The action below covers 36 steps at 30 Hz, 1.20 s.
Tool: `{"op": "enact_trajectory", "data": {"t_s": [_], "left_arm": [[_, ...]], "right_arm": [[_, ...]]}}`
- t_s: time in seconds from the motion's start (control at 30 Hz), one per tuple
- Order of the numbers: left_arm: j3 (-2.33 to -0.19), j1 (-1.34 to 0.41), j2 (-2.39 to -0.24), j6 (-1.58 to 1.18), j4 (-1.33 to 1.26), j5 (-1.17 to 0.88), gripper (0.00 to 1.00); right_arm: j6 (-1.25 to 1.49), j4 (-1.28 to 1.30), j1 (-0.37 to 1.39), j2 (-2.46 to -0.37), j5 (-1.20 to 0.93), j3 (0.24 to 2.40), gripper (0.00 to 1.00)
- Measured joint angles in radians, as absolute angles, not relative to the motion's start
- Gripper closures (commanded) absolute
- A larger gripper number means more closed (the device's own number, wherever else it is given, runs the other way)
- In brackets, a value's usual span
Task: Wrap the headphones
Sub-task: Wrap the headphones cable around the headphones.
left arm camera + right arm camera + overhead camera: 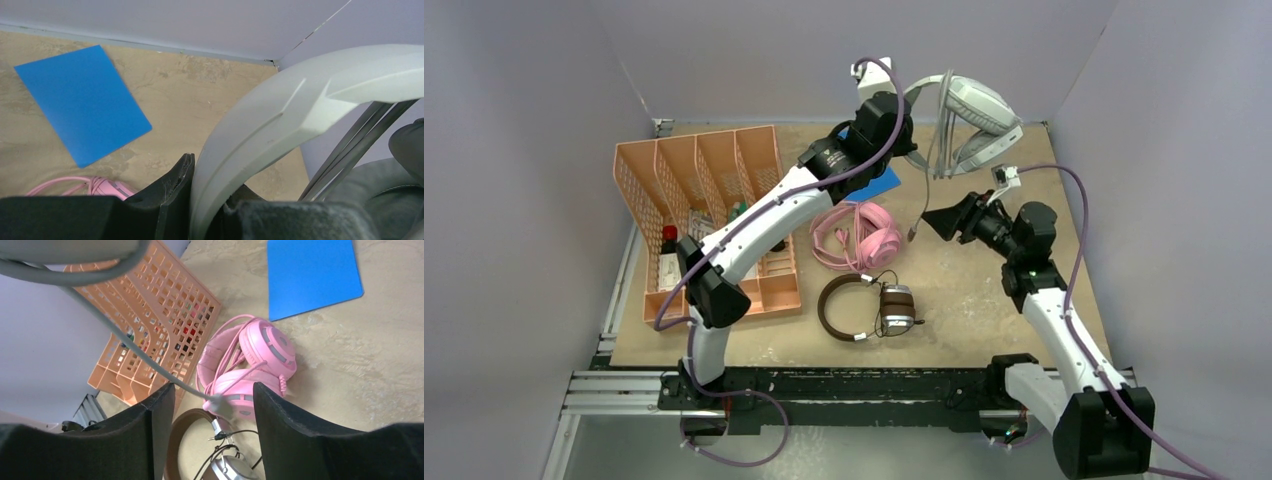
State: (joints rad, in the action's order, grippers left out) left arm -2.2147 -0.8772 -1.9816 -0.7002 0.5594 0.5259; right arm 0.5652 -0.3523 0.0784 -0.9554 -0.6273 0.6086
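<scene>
**Grey headset aloft, cable waiting to be wound**

1. Table [984,300]: tan board that carries everything listed below.
2. Orange file rack [694,190]: on the table's left side; no part in this job.
3. Light-grey headset [974,110]: the piece I am working on. It is lifted off the table at the far right corner. My left claw [210,205] is clenched on its headband, as the left wrist view shows close up.
4. Pink headset [864,235]: lying mid-table with its pink cord looped about it; it looks finished to me.
5. Brown headset [864,308]: lying just nearer than the pink one, thin black cord bunched by its cup.
6. Blue card [82,102]: flat on the table, below my left arm.
7. Grey cable [125,345]: hangs from the raised headset and passes between the fingers of my right claw [942,222], which stands spread and grips nothing.
8. Plug [216,402]: dangling at the cable's end, in the gap between those fingers.

Step in hand, as I judge it: winding the grey cable. Next I should pinch the cable near the plug and lead it round the headband while my left claw holds the headset steady.
</scene>
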Motion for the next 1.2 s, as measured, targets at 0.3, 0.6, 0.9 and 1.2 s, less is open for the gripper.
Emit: {"op": "enact_trajectory", "data": {"t_s": [0.3, 0.6, 0.9, 1.2], "left_arm": [[-2.215, -0.878, -1.976, -0.697, 0.568, 0.523, 1.0], [-2.159, -0.878, -1.937, -0.69, 0.562, 0.498, 1.0], [-2.144, -0.878, -1.916, -0.67, 0.535, 0.475, 1.0], [-2.144, -0.878, -1.916, -0.668, 0.535, 0.463, 1.0]], "right_arm": [[0.66, -0.286, 0.032, -0.915, -0.646, 0.57, 0.2], [0.841, -0.044, -0.083, -0.964, -0.68, 0.615, 0.17], [1.225, -0.09, -0.002, -1.084, -0.693, 0.661, 0.21], [1.549, -0.165, 0.112, -1.117, -0.694, 0.637, 0.26]]}}
